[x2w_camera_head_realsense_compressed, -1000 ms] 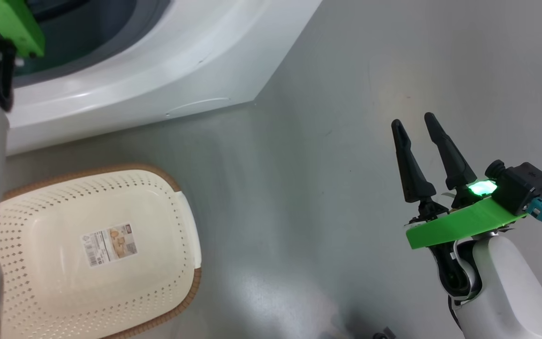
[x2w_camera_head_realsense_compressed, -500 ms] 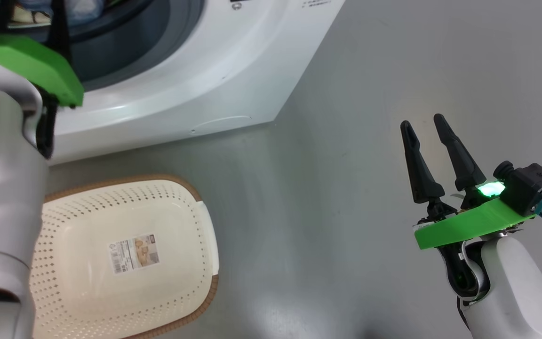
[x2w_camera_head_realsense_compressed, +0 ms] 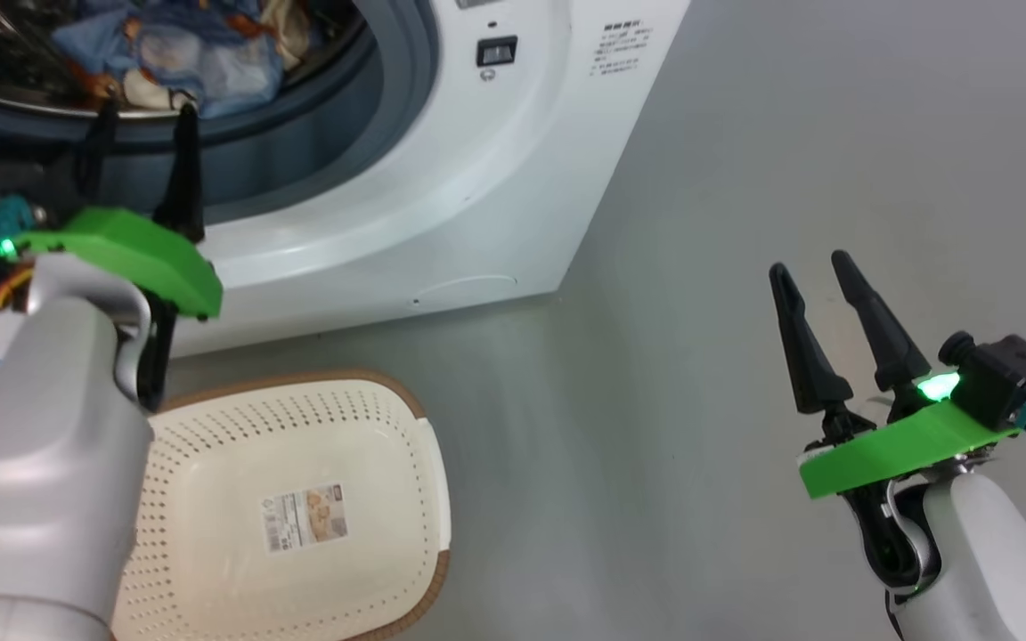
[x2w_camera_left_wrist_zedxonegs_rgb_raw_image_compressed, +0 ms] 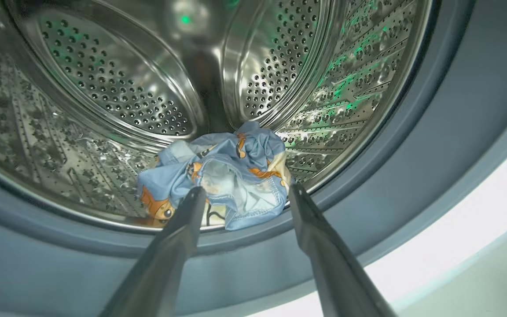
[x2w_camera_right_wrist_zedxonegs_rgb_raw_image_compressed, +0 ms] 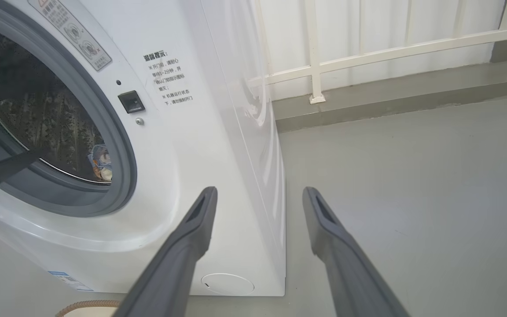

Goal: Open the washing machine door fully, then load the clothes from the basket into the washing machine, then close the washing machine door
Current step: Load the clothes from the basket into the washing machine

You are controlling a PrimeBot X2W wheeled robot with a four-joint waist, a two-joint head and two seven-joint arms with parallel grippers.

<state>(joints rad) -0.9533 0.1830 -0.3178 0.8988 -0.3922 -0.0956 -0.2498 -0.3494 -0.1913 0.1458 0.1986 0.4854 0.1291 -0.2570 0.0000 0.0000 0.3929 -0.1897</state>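
**Head camera lifts toward the open drum**

Since a second ago the whole head view has shifted: the camera has tipped up, so the basket (x2w_camera_head_realsense_compressed: 210, 445) and the washing machine (x2w_camera_head_realsense_compressed: 495, 178) sit lower in it and the drum mouth has come into sight. The right gripper (x2w_camera_head_realsense_compressed: 807, 262) keeps its place at the lower right.

Nearest the robot, the basket stands on the grey floor (x2w_camera_head_realsense_compressed: 745, 133), just in front of the machine. The paper label (x2w_camera_head_realsense_compressed: 305, 518) on its bottom is in plain sight. The right gripper hangs over bare floor, well apart from the basket and to the right of the machine, its jaws spread and holding nothing.

The left gripper (x2w_camera_head_realsense_compressed: 143, 125) points into the machine's opening from just outside the grey gasket (x2w_camera_head_realsense_compressed: 326, 151). Its jaws are spread too, with nothing between them.

Beyond its fingertips the clothes (x2w_camera_left_wrist_zedxonegs_rgb_raw_image_compressed: 222, 176) lie as a crumpled blue bundle at the bottom front of the steel drum (x2w_camera_left_wrist_zedxonegs_rgb_raw_image_compressed: 104, 88), just behind the gasket's lip.

Low on the machine's front is a round flap (x2w_camera_right_wrist_zedxonegs_rgb_raw_image_compressed: 228, 284). Behind the machine a white railing (x2w_camera_right_wrist_zedxonegs_rgb_raw_image_compressed: 368, 53) runs along the wall.
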